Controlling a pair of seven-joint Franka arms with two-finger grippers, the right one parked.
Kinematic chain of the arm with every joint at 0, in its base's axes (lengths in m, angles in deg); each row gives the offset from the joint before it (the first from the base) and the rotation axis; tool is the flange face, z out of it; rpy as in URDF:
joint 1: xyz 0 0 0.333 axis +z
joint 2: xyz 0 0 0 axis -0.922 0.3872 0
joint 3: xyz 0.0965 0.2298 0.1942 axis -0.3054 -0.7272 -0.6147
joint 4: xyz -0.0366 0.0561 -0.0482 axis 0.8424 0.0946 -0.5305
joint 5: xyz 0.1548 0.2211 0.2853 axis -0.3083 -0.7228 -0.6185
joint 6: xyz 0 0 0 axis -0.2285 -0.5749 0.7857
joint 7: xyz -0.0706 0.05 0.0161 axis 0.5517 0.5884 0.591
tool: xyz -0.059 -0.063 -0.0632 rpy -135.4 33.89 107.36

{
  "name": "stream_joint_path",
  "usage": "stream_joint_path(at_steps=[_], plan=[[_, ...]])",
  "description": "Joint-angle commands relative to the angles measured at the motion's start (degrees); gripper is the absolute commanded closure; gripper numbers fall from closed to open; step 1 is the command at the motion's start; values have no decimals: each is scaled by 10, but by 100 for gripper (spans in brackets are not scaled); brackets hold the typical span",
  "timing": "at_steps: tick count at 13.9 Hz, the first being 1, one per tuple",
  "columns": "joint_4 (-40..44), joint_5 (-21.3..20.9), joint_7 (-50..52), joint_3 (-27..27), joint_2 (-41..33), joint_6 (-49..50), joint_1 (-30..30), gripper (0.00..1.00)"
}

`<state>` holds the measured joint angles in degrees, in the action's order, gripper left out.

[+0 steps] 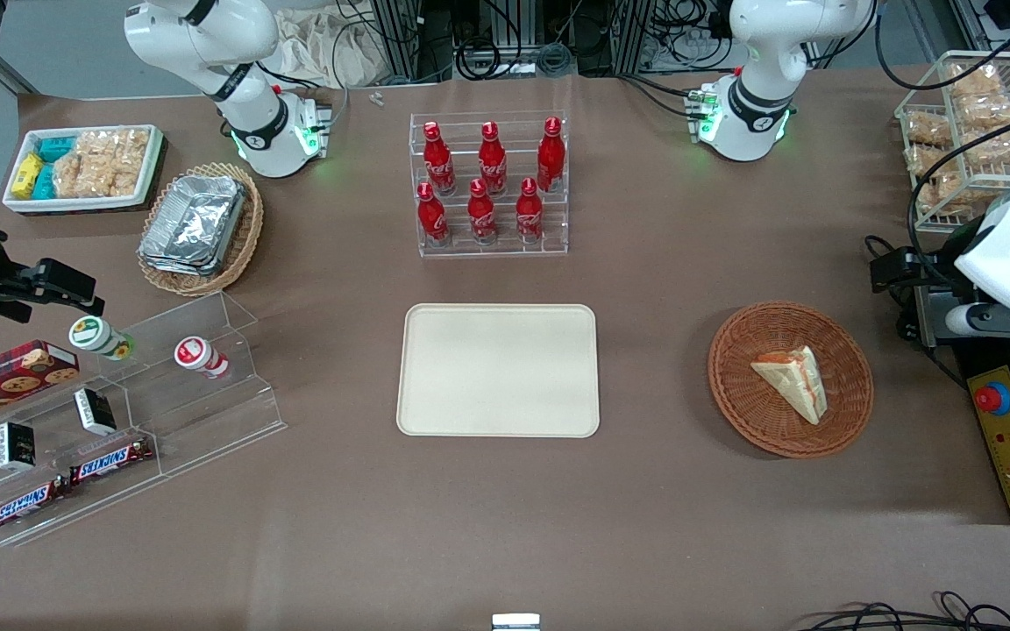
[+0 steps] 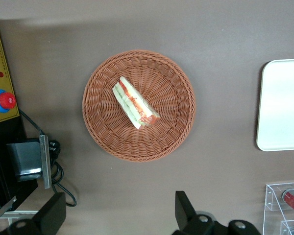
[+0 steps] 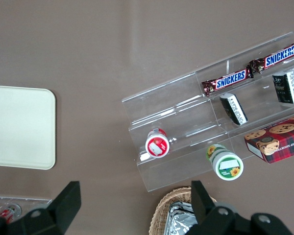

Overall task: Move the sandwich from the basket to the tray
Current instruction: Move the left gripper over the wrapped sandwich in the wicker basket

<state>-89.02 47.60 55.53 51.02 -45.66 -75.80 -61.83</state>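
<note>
The sandwich, a clear-wrapped white-bread wedge with red and green filling, lies in the round orange-brown wicker basket. The cream tray lies flat at mid-table, beside the basket toward the parked arm's end, with nothing on it. My gripper hangs high above the table, beside the basket toward the working arm's end. It is open, its two black fingers spread wide with only bare tabletop between them, and it touches nothing.
A yellow-and-black control box with a red button lies close to the basket, with cables nearby. A rack of red bottles stands farther from the camera than the tray. A wire rack of bagged snacks stands near the working arm.
</note>
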Motion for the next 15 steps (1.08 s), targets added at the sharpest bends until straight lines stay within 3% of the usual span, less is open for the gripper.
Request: stream_joint_path(at_steps=[1, 5, 7, 12, 15], plan=[[16, -10, -1, 2, 17, -2, -3, 0], [15, -15, 64, 0, 48, -23, -2, 0], [-40, -19, 92, -3, 40, -86, 2, 0], [-204, -53, 327, -4, 64, -318, 4, 0], [-229, -81, 468, -7, 114, -371, 2, 0]])
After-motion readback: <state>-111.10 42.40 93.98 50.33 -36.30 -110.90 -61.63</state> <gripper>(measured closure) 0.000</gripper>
